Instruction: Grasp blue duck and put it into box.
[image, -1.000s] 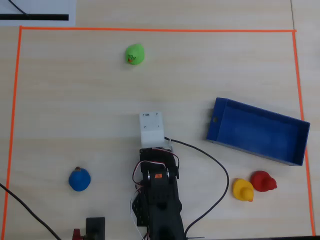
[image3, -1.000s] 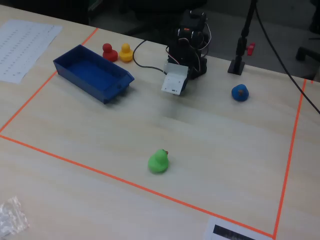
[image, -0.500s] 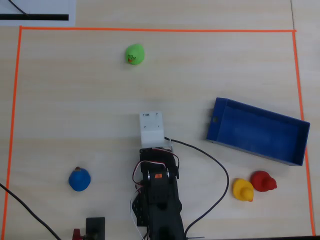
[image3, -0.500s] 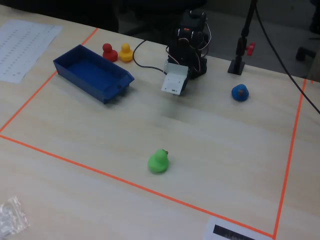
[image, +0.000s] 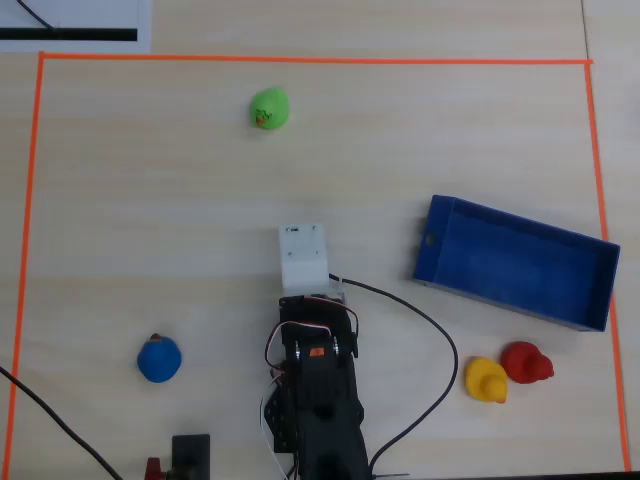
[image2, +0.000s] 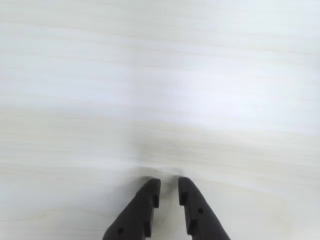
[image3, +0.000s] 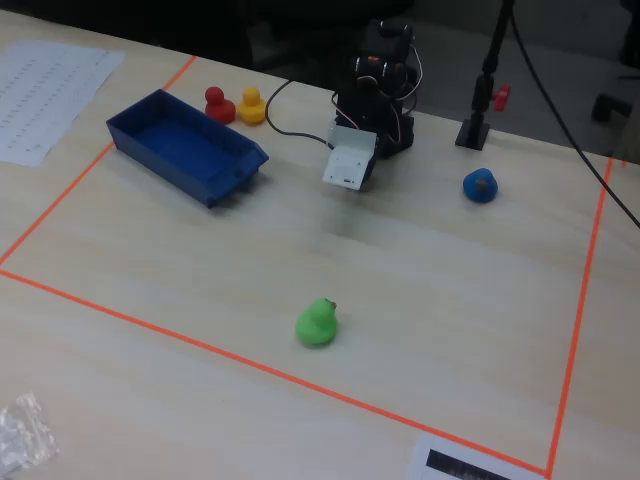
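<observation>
Looking down through my wrist view, I see only bare pale wood tabletop (image2: 160, 75) under my black claw (image2: 167, 192), whose tips sit almost together with nothing between them. I might swing the wrong way and miss, because the small round blue toy duck (image: 159, 359) sits well off to the left in the overhead view, while the long dark-blue plastic box (image: 514, 262) waits empty on the right.
</observation>
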